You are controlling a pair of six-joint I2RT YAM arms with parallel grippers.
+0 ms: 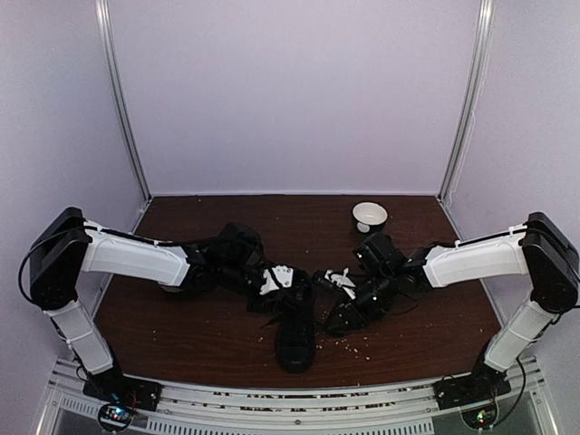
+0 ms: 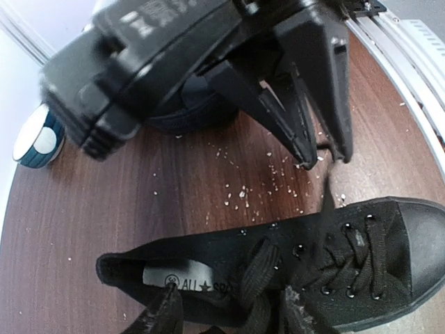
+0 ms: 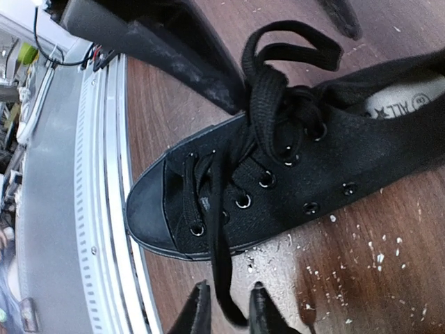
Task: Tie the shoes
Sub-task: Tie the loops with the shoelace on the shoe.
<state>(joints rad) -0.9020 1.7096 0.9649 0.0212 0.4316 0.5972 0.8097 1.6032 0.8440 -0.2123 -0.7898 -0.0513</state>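
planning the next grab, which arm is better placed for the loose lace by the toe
right, probably: the loose lace lies between the right tool's parted fingertips; the left tool sits back at the sneaker's opening

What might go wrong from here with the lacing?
The lace lies loose between the right claw's parted fingers, so a pull may miss it. The loops over the shoe look slack and could fall apart if snagged by the open left claw straddling them.

The right tool (image 2: 325,160) hides most of the second shoe (image 2: 188,115).
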